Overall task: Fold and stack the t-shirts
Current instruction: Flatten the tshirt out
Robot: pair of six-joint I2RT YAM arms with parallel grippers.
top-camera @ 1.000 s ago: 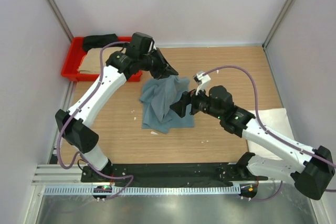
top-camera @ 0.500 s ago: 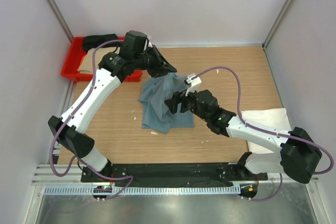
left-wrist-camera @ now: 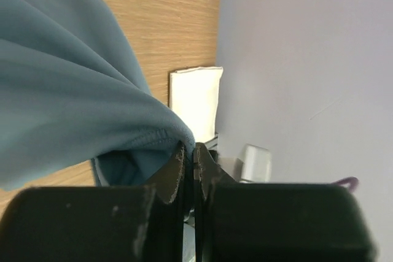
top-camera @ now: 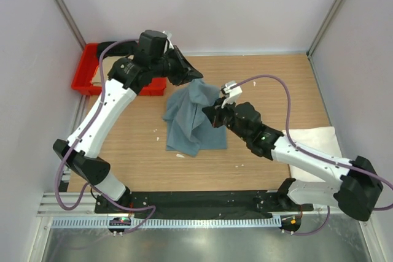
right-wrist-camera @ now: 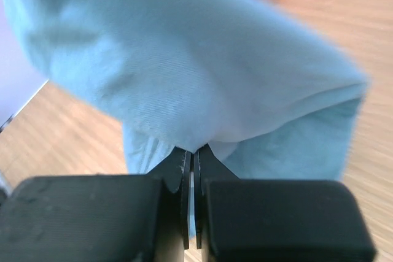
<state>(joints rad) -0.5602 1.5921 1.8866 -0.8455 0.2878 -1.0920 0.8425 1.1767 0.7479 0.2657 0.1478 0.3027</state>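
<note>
While the left tool point(top-camera: 195, 78) and right tool point(top-camera: 212, 115) are each pinching a fold of the teal-blue t-shirt point(top-camera: 190, 124), draping onto the tabletop point(top-camera: 270, 78) near the red tray point(top-camera: 83, 82), they should be drawing apart evenly, so it is spreading flat.

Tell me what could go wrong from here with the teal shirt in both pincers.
The left pincer nips only the hem of the teal t-shirt at its tip; a pull could slip it free.
The right pincer is shut on a bunched fold, not a clear corner, so the shirt may spread twisted.
The shirt's lower part lies crumpled on the table; dragging may wrinkle it further.
</note>
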